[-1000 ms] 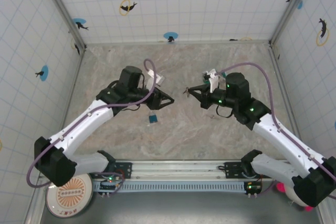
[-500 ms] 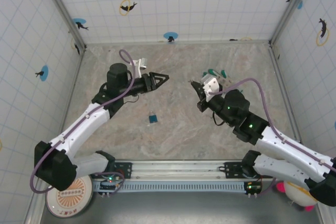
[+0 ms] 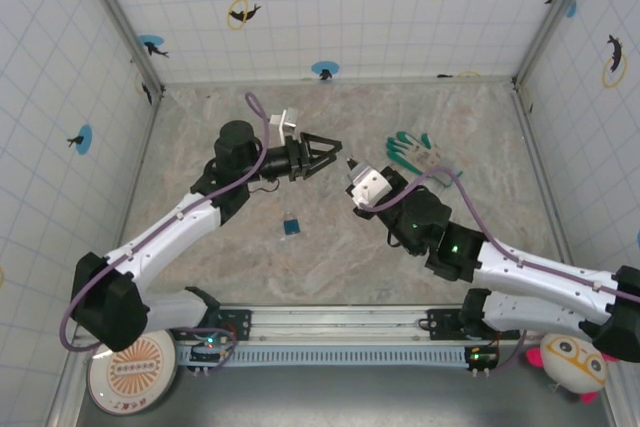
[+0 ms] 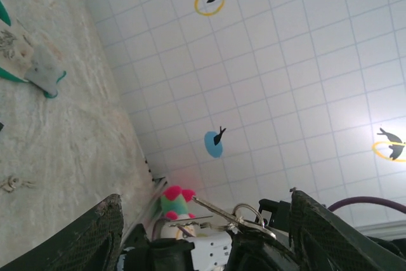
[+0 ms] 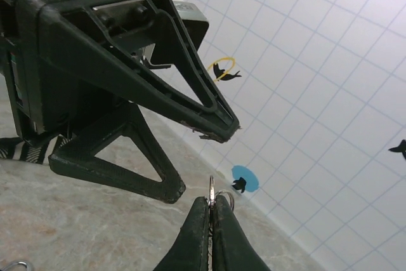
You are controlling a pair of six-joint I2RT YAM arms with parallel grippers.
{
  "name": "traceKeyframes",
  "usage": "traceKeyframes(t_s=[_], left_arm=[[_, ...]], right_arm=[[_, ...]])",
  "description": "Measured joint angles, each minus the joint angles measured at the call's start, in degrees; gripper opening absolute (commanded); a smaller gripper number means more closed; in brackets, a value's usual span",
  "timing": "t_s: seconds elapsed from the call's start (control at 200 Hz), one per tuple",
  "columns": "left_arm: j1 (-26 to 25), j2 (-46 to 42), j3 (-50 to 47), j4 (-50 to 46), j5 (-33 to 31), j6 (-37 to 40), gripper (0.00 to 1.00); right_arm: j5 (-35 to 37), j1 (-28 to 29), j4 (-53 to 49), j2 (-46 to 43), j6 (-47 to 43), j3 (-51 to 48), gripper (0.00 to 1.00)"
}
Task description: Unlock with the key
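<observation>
Spanning the view, marble table [image 3: 200, 127]. Left claw [image 3: 331, 155] at centre, jaws wide, holding nothing. Right claw [image 3: 351, 163] just beside it, clamped narrow. Glove [image 3: 420, 154] right of centre. Blue padlock [image 3: 291, 226] lower centre on table. Key [image 5: 211, 192] pinched in right claw's tips.

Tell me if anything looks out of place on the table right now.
The padlock lies alone on the table, apart from both grippers, while the right gripper pinches the key in front of the open left gripper. A green-tipped glove also lies there, unrelated to unlocking.
</observation>
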Motion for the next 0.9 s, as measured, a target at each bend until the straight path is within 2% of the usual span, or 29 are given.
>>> traceKeyframes(t_s=[0.21, 0.55, 0.641, 0.786, 0.896], left_arm=[[-1.16, 0.76, 0.0, 4.79, 1.95, -4.0, 0.64], [-1.66, 2.12, 0.07, 6.03, 3.32, -5.88, 0.5], [-1.66, 2.29, 0.11, 6.27, 3.52, -5.88, 0.44], [-1.64, 2.32, 0.13, 6.62, 3.8, -6.19, 0.27], [-1.6, 2.49, 0.22, 6.73, 3.48, -6.08, 0.18]], right_arm=[[1.88, 1.6, 1.09, 1.31, -4.09, 0.0, 0.0], [4.07, 2.67, 4.35, 2.16, -7.85, 0.0, 0.0], [4.28, 3.17, 4.42, 2.34, -8.57, 0.0, 0.0], [4.39, 3.85, 4.42, 2.34, -9.7, -0.02, 0.0], [4.92, 4.24, 4.81, 2.23, -10.67, -0.09, 0.0]])
